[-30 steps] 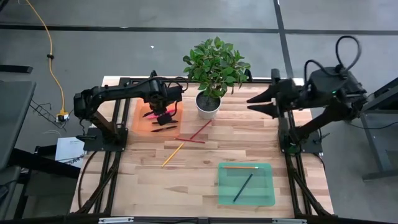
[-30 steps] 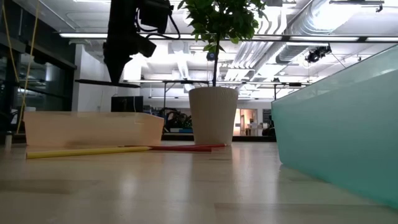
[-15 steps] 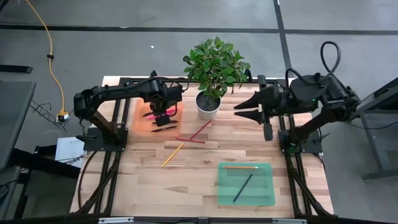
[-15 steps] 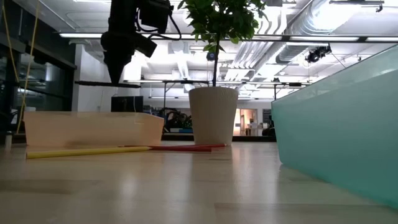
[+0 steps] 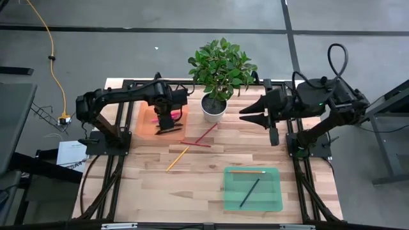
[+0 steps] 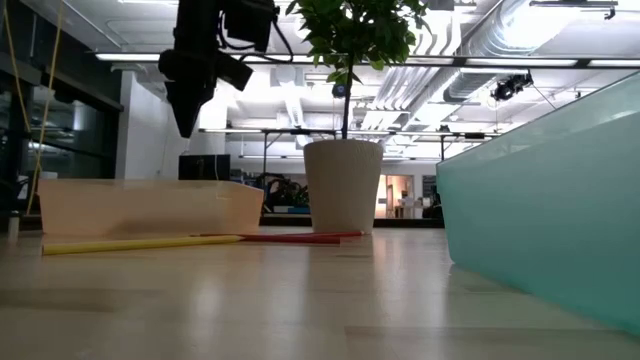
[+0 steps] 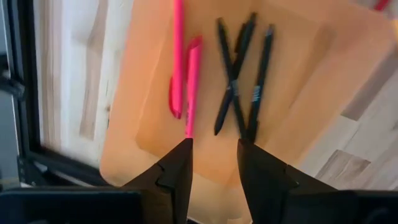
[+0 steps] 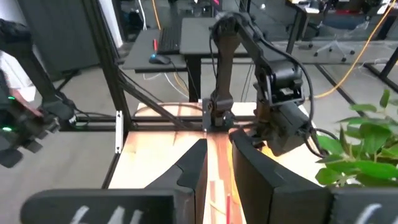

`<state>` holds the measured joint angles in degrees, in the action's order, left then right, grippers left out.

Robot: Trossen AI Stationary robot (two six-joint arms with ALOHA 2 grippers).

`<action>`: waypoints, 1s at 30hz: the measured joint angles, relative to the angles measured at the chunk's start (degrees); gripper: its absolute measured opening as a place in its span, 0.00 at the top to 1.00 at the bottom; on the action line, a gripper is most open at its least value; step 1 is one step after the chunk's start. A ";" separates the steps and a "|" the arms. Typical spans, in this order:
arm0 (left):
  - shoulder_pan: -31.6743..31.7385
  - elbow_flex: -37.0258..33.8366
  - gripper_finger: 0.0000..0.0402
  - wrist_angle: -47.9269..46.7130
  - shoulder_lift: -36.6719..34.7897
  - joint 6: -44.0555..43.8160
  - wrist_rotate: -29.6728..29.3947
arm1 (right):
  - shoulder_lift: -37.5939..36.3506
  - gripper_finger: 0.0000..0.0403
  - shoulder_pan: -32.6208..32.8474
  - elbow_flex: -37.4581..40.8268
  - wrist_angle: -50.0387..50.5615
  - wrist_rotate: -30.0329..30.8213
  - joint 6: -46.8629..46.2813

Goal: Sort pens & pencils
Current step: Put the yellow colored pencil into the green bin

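The pens, two bright pink (image 7: pixel 186 81) and three black (image 7: pixel 239 81), lie flat in the orange tray (image 5: pixel 146 121) at the table's far left. My left gripper (image 7: pixel 212 158) hangs open just above them (image 5: pixel 167 115), pointing down, with nothing between its fingers. The pencils are in two places. A yellow one (image 5: pixel 177 158) and two red ones (image 5: pixel 201 137) lie on the bare wood mid-table. An orange-tan one (image 5: pixel 246 171) and a dark one (image 5: pixel 249 191) lie in the green tray (image 5: pixel 271 201). My right gripper (image 5: pixel 244 114) is held high at the far right, open and empty.
A potted plant (image 5: pixel 214 108) stands at the far middle, between the orange tray and my right gripper. In the low view the yellow pencil (image 6: pixel 140 243) lies in front of the orange tray (image 6: pixel 150 205). The green tray's wall (image 6: pixel 540 200) fills the right.
My left gripper has opened over the orange tray and let go of the pen it held level below its fingers. That pen has dropped into the tray. My right gripper has moved toward the table's left, staying high.
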<state>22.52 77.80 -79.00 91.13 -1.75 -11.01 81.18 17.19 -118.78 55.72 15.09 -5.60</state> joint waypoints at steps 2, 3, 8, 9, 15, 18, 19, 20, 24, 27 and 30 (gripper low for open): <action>-2.03 0.00 0.72 0.40 -0.10 0.43 -0.41 | 0.75 0.83 0.15 0.00 0.87 0.15 -0.02; -3.35 -0.02 0.72 0.60 -0.27 0.50 -0.45 | 1.23 0.83 0.18 0.01 1.03 0.15 -0.19; -11.25 -0.02 0.71 1.66 -2.42 -1.93 -3.77 | 3.39 0.83 0.22 0.02 1.65 0.41 -0.47; -12.96 -0.02 0.71 1.68 -3.16 -3.48 -4.54 | 3.64 0.83 0.22 0.00 1.65 0.42 -0.44; -23.99 -0.02 0.71 5.57 -10.99 -17.13 -9.93 | 4.10 0.83 0.07 0.02 1.61 1.06 -0.42; -30.64 -0.02 0.71 10.87 -15.74 -23.70 -16.54 | 4.10 0.83 0.05 0.02 1.26 1.56 -0.90; -32.77 -0.02 0.71 13.25 -17.23 -24.91 -19.02 | 4.12 0.83 0.05 0.02 0.98 1.63 -1.14; -34.88 -0.02 0.71 15.28 -18.49 -25.99 -21.63 | 4.34 0.83 0.05 0.02 0.72 1.53 -1.42; -42.05 -0.02 0.71 24.89 -21.76 -27.85 -33.28 | 6.51 0.83 0.05 -0.02 -0.50 0.01 -1.42; -46.29 0.02 0.71 30.78 -22.18 -27.35 -41.14 | 9.12 0.83 0.05 -0.02 -0.19 -0.61 -0.14; -49.28 0.02 0.71 32.91 -21.75 -28.50 -44.79 | 11.60 0.83 -0.07 -0.02 1.16 -0.69 0.86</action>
<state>-26.76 77.82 -46.09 69.38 -30.25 -55.80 92.78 17.11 -118.80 56.88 14.40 -4.74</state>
